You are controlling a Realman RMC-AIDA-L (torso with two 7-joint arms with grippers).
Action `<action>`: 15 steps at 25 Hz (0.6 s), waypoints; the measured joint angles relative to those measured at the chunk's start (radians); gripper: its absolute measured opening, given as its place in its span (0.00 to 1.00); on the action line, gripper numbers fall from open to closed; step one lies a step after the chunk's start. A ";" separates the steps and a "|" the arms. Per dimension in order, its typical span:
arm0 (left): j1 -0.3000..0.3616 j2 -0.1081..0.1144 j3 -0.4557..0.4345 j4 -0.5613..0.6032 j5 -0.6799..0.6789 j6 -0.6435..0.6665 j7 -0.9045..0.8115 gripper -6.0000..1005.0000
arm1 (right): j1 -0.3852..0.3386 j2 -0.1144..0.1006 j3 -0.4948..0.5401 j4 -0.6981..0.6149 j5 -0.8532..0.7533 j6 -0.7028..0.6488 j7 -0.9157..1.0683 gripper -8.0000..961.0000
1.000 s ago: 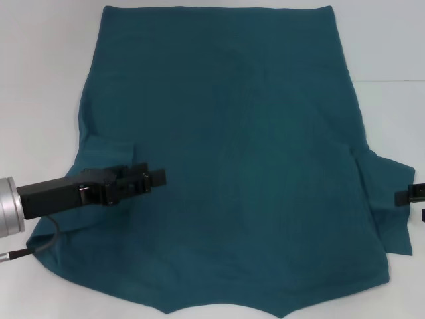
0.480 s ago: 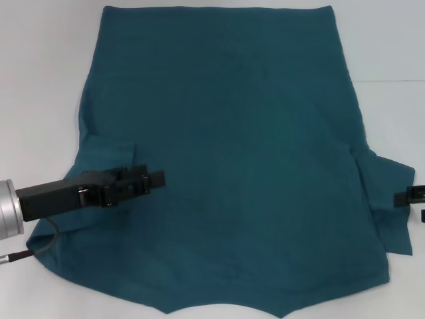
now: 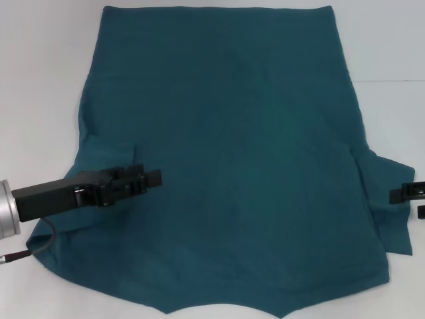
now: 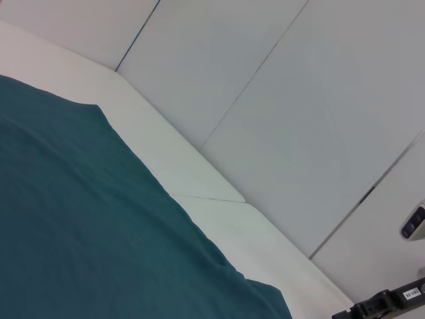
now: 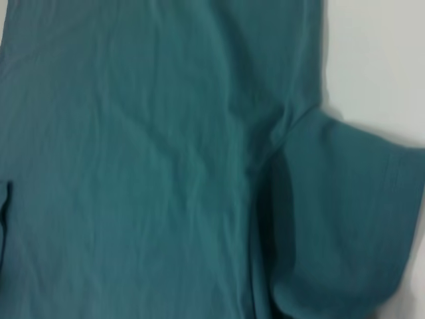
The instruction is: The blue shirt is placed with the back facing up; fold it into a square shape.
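Between the earlier pictures and this one, both grippers moved a little: the left gripper (image 3: pixel 154 177) drew back slightly toward the robot's left, and the right gripper (image 3: pixel 406 193) shifted slightly inward and down at the right edge. On the left side, the left gripper hovered over the blue shirt (image 3: pixel 226 153), just beside the left sleeve fold, with its dark fingers pointing toward the shirt's middle; they were part open with nothing between them. In the middle, the blue shirt lay spread flat on the white table (image 3: pixel 40 60), plain side up, with its straight hem far from the robot and its sleeves near the robot. On the right side, the right gripper was at the outer edge of the right sleeve (image 5: pixel 345 219). Only its dark tips showed, so I cannot tell whether its fingers were wide or narrow.
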 joint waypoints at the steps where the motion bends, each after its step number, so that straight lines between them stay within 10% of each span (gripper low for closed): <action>1: 0.000 0.000 0.000 0.000 0.000 0.000 0.000 0.63 | 0.001 0.003 0.000 0.000 -0.001 0.004 0.000 0.84; 15: -0.002 0.001 -0.014 0.000 0.000 -0.005 0.000 0.63 | 0.010 0.006 -0.015 0.028 -0.002 0.042 -0.002 0.83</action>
